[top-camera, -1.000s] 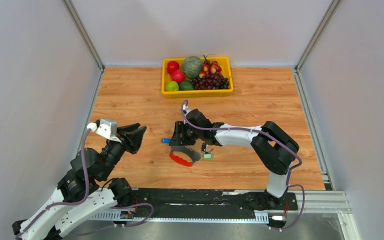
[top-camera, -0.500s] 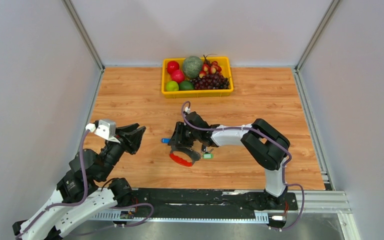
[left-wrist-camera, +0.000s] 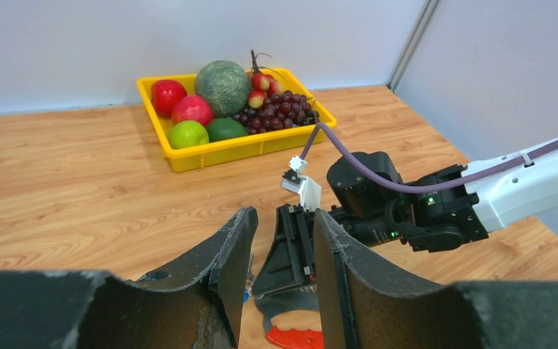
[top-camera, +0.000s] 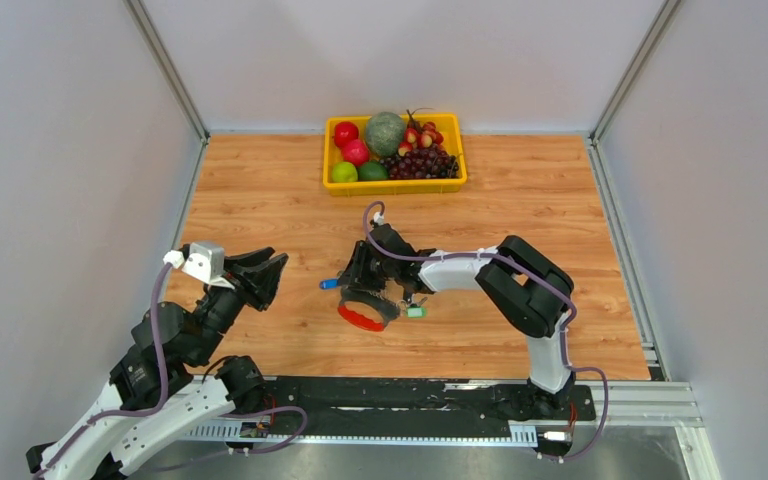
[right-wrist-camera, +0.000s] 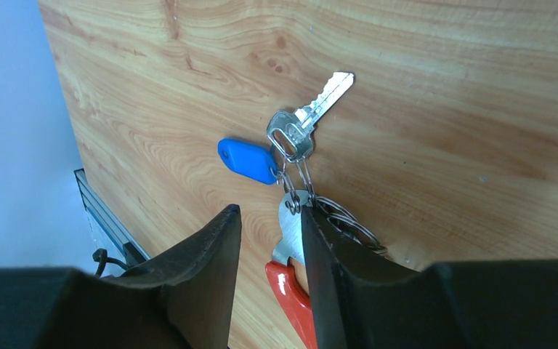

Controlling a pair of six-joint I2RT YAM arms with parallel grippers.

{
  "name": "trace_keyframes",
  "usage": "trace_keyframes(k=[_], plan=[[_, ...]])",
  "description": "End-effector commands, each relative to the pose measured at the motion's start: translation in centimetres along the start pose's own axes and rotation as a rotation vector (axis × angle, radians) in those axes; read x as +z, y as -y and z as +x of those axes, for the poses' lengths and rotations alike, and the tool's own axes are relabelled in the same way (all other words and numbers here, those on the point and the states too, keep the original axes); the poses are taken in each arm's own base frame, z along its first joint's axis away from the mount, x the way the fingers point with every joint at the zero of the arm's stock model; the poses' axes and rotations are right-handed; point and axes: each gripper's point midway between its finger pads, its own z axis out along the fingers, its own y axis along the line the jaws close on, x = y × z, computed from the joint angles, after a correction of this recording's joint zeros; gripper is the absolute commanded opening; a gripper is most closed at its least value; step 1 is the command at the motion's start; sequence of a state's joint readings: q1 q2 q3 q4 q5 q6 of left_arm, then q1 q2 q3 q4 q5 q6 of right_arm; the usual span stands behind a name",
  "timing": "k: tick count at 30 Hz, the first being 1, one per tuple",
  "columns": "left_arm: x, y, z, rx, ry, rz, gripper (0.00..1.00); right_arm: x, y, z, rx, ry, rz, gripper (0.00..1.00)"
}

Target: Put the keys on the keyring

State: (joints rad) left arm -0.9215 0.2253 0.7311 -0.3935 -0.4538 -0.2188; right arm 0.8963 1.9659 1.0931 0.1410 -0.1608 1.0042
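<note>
— Black fingers of the right claw (right-wrist-camera: 269,214) are standing a little apart, tips pointing down at the wooden table (right-wrist-camera: 443,109). They are not pinching anything that I can see.

— What is sitting in the gap?

— A red-handled metal piece (right-wrist-camera: 288,287) is lying there. Its red end is touching or passing under one finger and lying clear of the other.

— And the keys?

— A silver key (right-wrist-camera: 312,116) is lying flat just ahead of the fingertips, blade pointing away from the claw. A blue tag (right-wrist-camera: 247,161) is lying beside the key's head. Both are hanging on small wire links that are running back to the metal end of the red-handled piece.

— The keyring?

— Thin silver rings (right-wrist-camera: 345,218) are lying right against one finger, partly hidden under it, next to that same metal end. I am not managing to tell whether the key is threaded onto them.

— Further out?

— From above, a small green thing (top-camera: 416,312) is lying beside the claw's wrist, too small to make out. Well beyond the claw a yellow tray (top-camera: 396,186) is holding fruit (top-camera: 384,132).

— The other arm?

— The left claw (left-wrist-camera: 285,216) is hovering well off to the side, facing the right claw, fingers apart and gripping nothing.
</note>
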Motion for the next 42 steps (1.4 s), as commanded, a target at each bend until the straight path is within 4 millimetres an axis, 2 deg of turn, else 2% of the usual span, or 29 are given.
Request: trace_keyframes(k=[1, 16, 21, 26, 30, 35, 42], plan=[[-0.2, 0.0, 0.2, 0.002, -0.003, 0.005, 0.45, 0.9, -1.2, -1.1, 0.010, 0.047, -0.021, 0.41], [-0.3, -0.4, 0.2, 0.006, 0.000, -0.010, 0.46, 2.0, 0.6, -1.3, -0.040, 0.070, 0.045, 0.23], [-0.4, -0.5, 0.3, 0.008, -0.002, -0.012, 0.46, 2.3, 0.5, -1.3, -0.058, 0.070, 0.045, 0.17], [-0.4, -0.5, 0.3, 0.007, -0.003, -0.013, 0.46, 2.3, 0.1, -1.7, -0.087, 0.081, 0.040, 0.00], [-0.4, -0.6, 0.3, 0.010, -0.003, -0.018, 0.46, 2.2, -0.4, -2.0, -0.124, 0.089, 0.025, 0.00], [-0.4, -0.5, 0.4, 0.011, -0.005, -0.013, 0.46, 0.7, -2.1, -2.3, -0.182, 0.109, -0.043, 0.00], [-0.4, 0.1, 0.2, 0.019, 0.004, 0.026, 0.46, -3.9, -5.2, -2.0, -0.295, 0.106, -0.156, 0.00]])
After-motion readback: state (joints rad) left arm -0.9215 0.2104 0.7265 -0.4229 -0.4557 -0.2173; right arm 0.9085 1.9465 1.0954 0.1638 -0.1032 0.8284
